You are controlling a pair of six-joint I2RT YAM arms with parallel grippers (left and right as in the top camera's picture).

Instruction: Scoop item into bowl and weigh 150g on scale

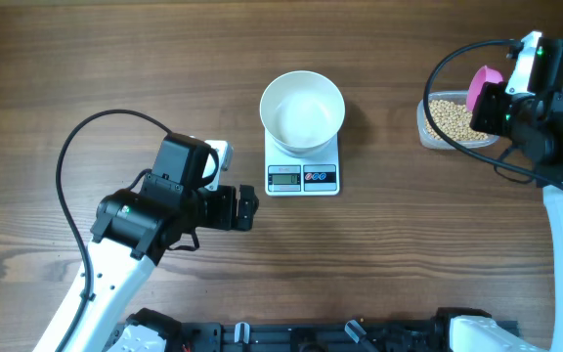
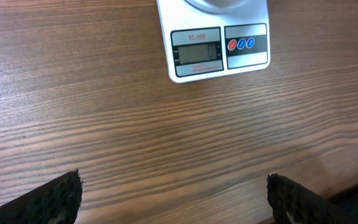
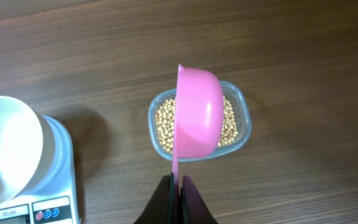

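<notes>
The white bowl (image 1: 303, 110) stands on the white scale (image 1: 302, 176), and I see nothing inside it. Tan beans (image 1: 450, 119) fill a clear plastic tub (image 1: 427, 132) at the right; the right wrist view shows these beans (image 3: 162, 123) in the tub (image 3: 246, 115) too. My right gripper (image 3: 176, 182) is shut on the thin handle of a pink scoop (image 3: 199, 114), which hangs turned on its side over the tub. The same scoop (image 1: 482, 86) shows overhead. My left gripper (image 2: 174, 196) is open above bare wood, a little before the scale (image 2: 215, 46).
The scale's display (image 2: 196, 54) and its coloured buttons (image 2: 241, 43) face the table's front. A black cable (image 1: 462, 54) loops above the tub. The bowl (image 3: 8, 146) and scale (image 3: 58, 186) lie left of the tub in the right wrist view.
</notes>
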